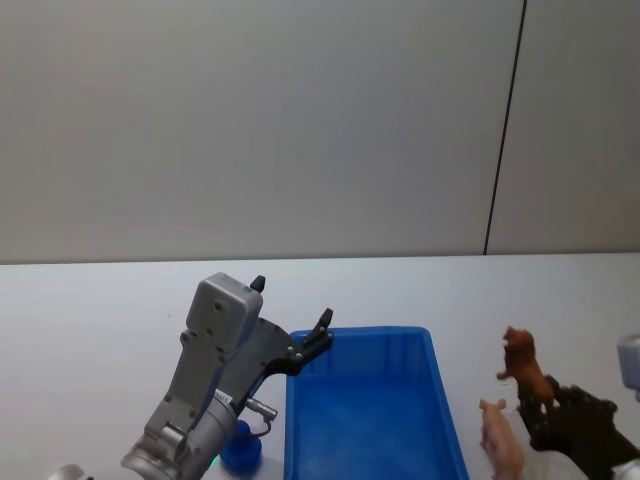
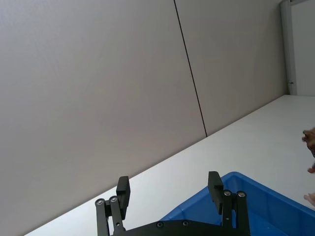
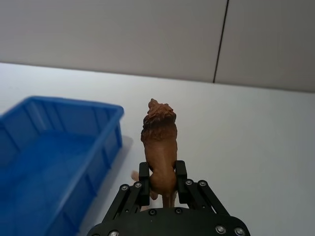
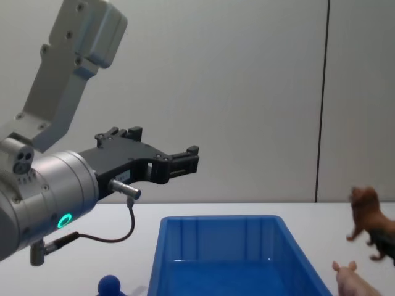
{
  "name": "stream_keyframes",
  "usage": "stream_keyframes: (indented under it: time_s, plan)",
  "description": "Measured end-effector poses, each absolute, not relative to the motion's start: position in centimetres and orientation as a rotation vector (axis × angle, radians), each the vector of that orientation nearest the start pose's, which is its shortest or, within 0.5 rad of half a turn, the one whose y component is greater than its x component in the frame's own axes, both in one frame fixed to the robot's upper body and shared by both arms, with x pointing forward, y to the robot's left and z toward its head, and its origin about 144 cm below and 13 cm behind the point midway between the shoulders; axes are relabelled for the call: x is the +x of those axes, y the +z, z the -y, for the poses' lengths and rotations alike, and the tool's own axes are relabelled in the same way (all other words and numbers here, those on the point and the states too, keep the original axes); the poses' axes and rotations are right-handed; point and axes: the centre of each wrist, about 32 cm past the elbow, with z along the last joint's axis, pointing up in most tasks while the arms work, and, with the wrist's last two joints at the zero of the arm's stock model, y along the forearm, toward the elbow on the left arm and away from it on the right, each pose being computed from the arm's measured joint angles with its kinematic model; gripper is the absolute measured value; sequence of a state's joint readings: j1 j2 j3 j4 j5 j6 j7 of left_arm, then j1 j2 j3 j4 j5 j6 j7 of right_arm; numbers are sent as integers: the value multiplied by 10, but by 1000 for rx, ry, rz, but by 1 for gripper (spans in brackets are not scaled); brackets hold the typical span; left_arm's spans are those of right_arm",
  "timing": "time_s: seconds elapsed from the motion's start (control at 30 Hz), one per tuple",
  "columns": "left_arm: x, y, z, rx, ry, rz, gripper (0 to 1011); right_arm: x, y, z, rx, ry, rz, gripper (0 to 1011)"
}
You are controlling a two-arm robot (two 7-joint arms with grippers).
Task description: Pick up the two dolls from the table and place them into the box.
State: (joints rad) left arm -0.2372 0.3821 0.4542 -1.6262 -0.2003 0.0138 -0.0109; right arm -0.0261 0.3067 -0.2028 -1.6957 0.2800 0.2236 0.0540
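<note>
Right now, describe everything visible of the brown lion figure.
The brown lion figure is a small toy, seemingly hard plastic, with a shaggy darker mane. The right pincer is shut on its hindquarters, a finger on either flank, head pointing away from the wrist. It is upright, right of the blue bin, outside it, beyond the pink pig. Its feet are off the table.

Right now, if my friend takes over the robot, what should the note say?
Left gripper: open, empty, raised by the box's far left corner.
Right gripper: shut on the lion, right of the box.
Pig: on the table between box and right gripper.
Blue figure: on the table left of the box.
Done: lion gripped; box looks empty.
Left: lion into the box, then one more doll.
</note>
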Motion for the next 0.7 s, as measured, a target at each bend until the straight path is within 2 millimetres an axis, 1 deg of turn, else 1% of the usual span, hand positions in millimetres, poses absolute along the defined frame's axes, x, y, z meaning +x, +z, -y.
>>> stream_keyframes:
  time_s: [0.13, 0.3, 0.4, 0.6, 0.63, 0.7]
  plan:
    - [492, 1204, -198, 61, 1124, 268, 1001, 448, 1174, 237, -125, -1239, -85, 291]
    - [492, 1204, -198, 61, 1124, 268, 1001, 452, 1182, 230, -96, -1194, -65, 290]
    - [492, 1204, -198, 61, 1124, 268, 1001, 456, 1187, 223, -74, -1143, -53, 290]
    - [492, 1204, -198, 61, 1124, 268, 1001, 463, 1191, 212, -55, -1070, -48, 290]
    - [492, 1204, -198, 61, 1124, 268, 1001, 466, 1192, 207, -50, -1044, -49, 290]
    - [492, 1204, -198, 61, 1124, 268, 1001, 467, 1191, 205, -51, -1024, -51, 304]
